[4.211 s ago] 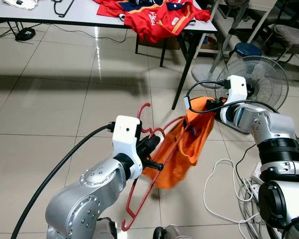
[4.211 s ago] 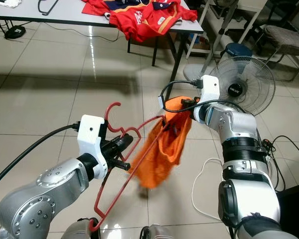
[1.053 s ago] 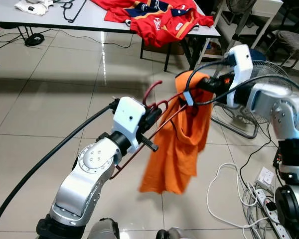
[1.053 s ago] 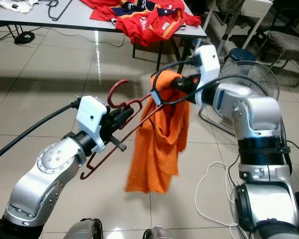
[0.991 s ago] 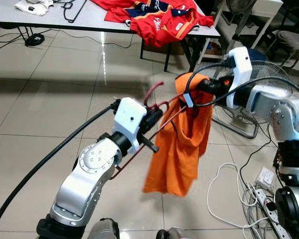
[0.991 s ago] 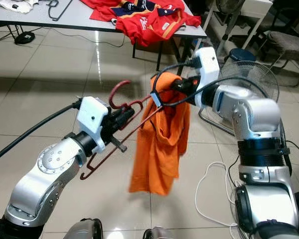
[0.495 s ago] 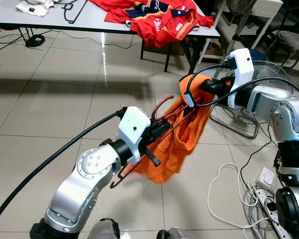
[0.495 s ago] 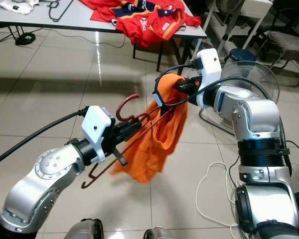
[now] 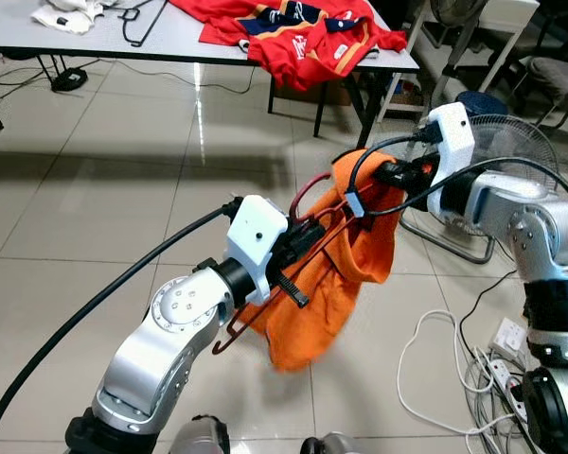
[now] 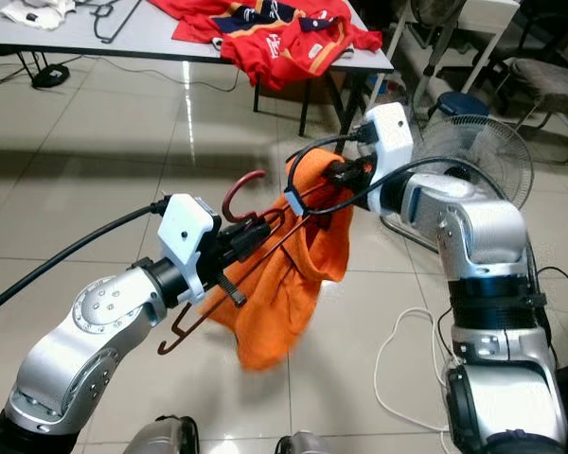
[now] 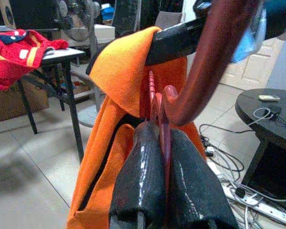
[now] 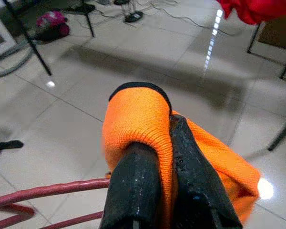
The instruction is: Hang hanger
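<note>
Your left gripper (image 9: 303,248) pinches the dark red wire hanger (image 10: 249,213) at centre; your right gripper (image 10: 333,176) clamps the orange knitted garment (image 9: 336,274) draped over it. You're mid-dressing; next, thread the hanger's far-right shoulder inside

The orange shirt (image 9: 346,260) covers just the far-right end of the red hanger (image 9: 308,222), leaving out its hook, front bars and lower bar end, and the shirt's bottom hem is blurred. Cloth folded over the right gripper (image 12: 169,143) hides one of its fingertips. In the left wrist view the hanger's hook runs off the frame, and the left gripper (image 11: 163,143) blocks the wire between its fingers.
</note>
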`<state>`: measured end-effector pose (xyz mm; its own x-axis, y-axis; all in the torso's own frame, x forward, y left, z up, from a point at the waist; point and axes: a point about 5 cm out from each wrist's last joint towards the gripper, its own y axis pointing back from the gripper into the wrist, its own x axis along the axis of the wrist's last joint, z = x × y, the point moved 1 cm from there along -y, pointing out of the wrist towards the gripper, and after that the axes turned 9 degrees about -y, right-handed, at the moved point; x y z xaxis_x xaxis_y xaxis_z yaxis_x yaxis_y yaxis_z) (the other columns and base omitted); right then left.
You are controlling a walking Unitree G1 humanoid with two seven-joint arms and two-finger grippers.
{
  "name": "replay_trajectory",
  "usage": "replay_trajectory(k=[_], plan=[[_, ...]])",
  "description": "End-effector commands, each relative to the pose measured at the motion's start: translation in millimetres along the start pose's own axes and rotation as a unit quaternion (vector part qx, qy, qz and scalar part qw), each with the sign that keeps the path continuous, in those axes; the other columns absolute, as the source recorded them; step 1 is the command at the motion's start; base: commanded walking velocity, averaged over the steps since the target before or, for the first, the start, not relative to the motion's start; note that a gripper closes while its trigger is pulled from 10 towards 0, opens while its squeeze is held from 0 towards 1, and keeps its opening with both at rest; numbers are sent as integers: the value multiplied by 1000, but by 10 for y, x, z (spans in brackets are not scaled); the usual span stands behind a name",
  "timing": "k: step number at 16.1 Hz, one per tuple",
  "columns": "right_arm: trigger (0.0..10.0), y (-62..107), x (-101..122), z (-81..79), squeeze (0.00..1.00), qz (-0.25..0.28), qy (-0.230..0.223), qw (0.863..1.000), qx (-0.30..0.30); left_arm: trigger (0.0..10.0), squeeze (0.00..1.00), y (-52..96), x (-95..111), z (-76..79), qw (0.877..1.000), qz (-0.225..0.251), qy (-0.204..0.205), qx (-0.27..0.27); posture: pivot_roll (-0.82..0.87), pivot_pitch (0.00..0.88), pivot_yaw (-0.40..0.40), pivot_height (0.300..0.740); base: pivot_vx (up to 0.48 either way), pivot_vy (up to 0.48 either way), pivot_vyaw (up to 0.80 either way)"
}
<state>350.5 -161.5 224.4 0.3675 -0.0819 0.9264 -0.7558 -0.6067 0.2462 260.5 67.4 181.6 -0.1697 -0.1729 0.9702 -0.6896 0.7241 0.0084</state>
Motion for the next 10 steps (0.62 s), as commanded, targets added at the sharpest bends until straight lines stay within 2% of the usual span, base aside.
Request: replay_trajectory(k=[1, 5, 10], plan=[[10000, 14, 56, -158, 0, 14, 7, 999, 51, 10000, 0, -51, 35, 25, 1000, 5, -1, -1, -112, 57, -65, 740, 0, 0, 0], [10000, 34, 37, -290, 0, 27, 8, 995, 94, 10000, 0, -80, 22, -55, 1000, -3, -5, 23, -107, 50, -51, 740, 0, 0, 0], [10000, 61, 63, -277, 0, 41, 7, 995, 89, 10000, 0, -76, 12, -180, 997, -6, 5, 80, -105, 46, -49, 740, 0, 0, 0]])
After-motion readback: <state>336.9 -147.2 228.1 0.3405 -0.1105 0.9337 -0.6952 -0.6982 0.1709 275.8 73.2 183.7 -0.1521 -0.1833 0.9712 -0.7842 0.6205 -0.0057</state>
